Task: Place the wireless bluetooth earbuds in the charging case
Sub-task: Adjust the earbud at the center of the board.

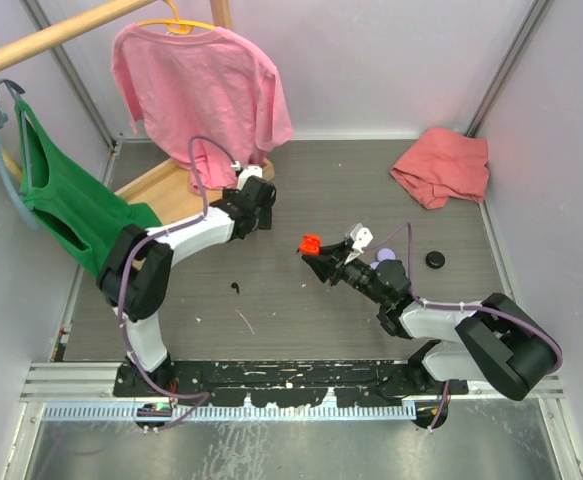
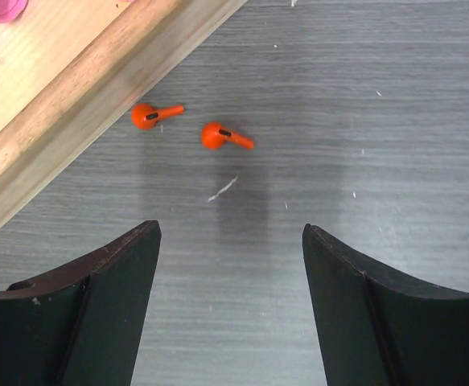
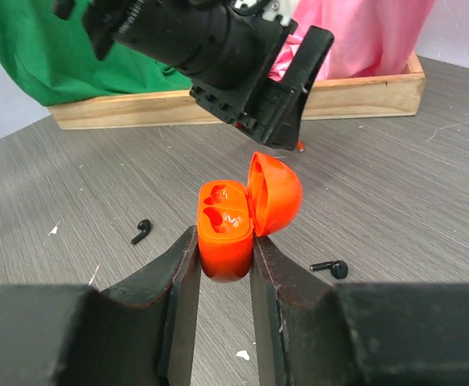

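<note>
- Lying on the counter (image 2: 379, 161), two orange earbuds (image 2: 218, 135) are seen ahead of spread left fingers (image 2: 97, 305).
- The open case (image 3: 226, 229) is clamped by right fingers (image 3: 170, 297).
- Judged light and slick (easily flicked); best pinched at the bulb.

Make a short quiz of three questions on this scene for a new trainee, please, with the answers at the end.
1. True or false: the orange charging case, held in the right jaws, has its lid open.
2. Where do the two orange earbuds lie? A: inside the case. B: on the table, beside the wooden base. C: in the right jaws.
3. Fill in the missing word: the left jaws stand ____ above the table and hold nothing.

Key: 1 true; 2 B; 3 open.
</note>
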Robot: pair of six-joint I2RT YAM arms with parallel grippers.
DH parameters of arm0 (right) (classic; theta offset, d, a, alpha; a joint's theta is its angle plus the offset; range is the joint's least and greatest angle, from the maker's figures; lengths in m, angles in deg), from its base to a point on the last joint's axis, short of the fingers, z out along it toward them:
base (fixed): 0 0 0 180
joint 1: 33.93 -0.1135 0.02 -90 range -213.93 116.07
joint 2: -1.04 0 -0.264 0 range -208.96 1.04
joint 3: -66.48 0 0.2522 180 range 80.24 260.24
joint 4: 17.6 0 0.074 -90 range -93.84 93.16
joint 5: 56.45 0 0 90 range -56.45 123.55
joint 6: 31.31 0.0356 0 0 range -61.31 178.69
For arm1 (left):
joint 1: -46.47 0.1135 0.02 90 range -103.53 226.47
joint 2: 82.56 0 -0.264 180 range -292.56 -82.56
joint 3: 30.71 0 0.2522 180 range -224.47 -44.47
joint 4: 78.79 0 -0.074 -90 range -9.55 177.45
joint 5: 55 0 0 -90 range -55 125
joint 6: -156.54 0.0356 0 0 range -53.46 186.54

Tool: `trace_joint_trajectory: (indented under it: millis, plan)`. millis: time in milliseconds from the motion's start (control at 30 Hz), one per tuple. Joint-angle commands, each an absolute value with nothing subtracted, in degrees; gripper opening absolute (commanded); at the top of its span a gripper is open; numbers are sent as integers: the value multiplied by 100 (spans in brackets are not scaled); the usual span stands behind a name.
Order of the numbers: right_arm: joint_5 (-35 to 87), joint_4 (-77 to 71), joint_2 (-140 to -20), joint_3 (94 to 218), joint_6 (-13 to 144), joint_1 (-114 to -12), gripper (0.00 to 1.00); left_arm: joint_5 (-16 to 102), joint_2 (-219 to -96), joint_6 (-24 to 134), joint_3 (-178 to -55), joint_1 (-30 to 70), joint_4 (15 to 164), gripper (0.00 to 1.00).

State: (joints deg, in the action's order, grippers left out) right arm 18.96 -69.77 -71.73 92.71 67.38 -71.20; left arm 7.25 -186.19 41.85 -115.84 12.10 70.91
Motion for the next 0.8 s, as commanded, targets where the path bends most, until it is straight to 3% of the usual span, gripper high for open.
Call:
trace_joint_trajectory:
  millis: [0,267,767]
  plan:
    - [1969,-7373,-7178,9377,6656,-7131,1,186,-19004,3981,-12099,1292,7454,72]
    - [1879,-7234,-7226,9465,6647,-7130,1,-134,-19746,3702,-12617,1391,7418,59]
    - [1635,-7087,-7318,9593,6718,-7137,1,223,-20115,3401,-12519,1645,7423,46]
